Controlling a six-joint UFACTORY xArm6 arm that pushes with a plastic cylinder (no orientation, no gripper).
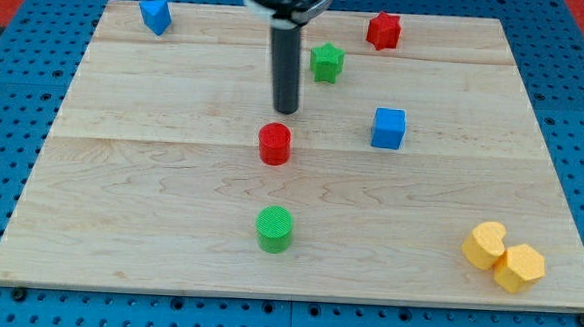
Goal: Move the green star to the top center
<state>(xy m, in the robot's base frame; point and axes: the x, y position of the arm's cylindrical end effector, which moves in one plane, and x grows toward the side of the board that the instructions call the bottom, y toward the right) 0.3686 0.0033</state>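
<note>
You see a light wooden board (171, 177) lying on a blue perforated table (17, 59). The dark straight rod (288, 68) comes down from the far centre of the board, and my tip (287, 111) stands on the wood a little far of the middle. The arm has no gripper, so there is nothing that can be open or closed; the rod ends plainly and my tip touches no block.

The green star-shaped block (326, 61) lies just to the right of the rod and farther away than my tip, near the far edge and slightly right of centre. A narrow strip of bare wood shows between the star and the rod, so they are close but apart.

Nearer to you than my tip, and slightly to its left, stands the red cylinder block (274, 144), close to my tip but not touching it. Farther toward the near edge, almost on the same line, is the green cylinder block (275, 229).

To the right of my tip sits the blue cube block (388, 128), well apart from it. The red star-shaped block (383, 30) is at the far edge, to the right of the green star. The small blue block (155, 15) lies in the far left corner; its exact shape you cannot tell clearly. In the near right corner two yellow blocks touch each other: a yellow heart-shaped block and a yellow hexagonal block (520, 268).
</note>
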